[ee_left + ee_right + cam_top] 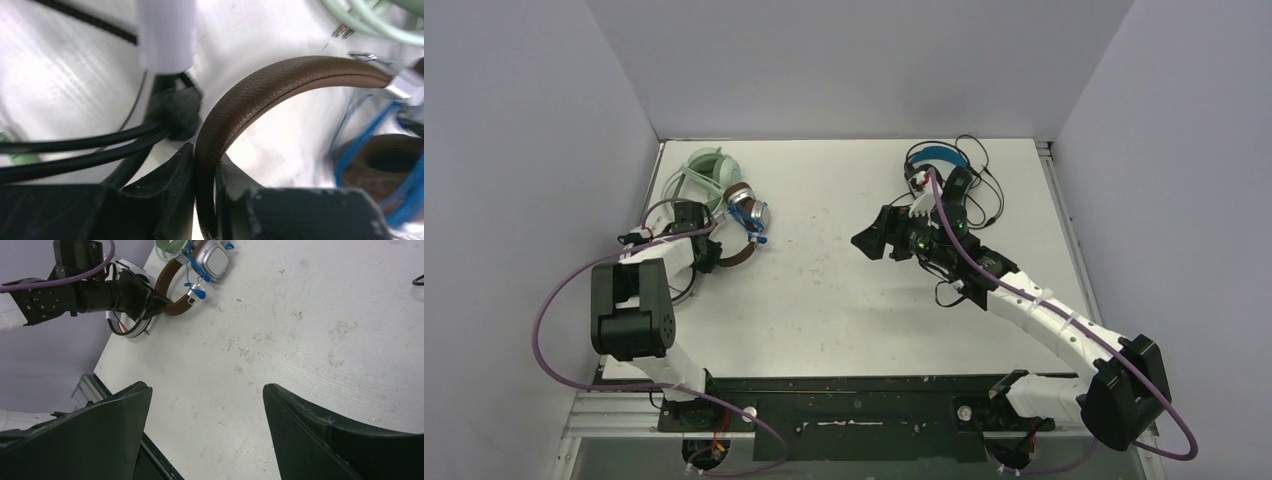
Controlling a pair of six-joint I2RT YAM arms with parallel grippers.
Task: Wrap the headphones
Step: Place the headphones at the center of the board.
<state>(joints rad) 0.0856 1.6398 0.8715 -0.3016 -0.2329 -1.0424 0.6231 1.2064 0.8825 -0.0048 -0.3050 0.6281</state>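
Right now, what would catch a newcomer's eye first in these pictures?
The left gripper is clamped on the padded band of the brown over-ear headphones at the table's left, beside a mint green headset. The right gripper hangs wide open over the white tabletop, a black blue-banded headset lying just beyond it.

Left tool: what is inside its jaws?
The brown headphones' headband sits pinched inside the left tool, jaws closed on it. Where the band runs below the grip cannot be seen.

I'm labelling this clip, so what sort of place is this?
Probably a robotics lab cell: grey partition walls enclose a scuffed white table, with two black-and-white robot arms bolted at its edge.
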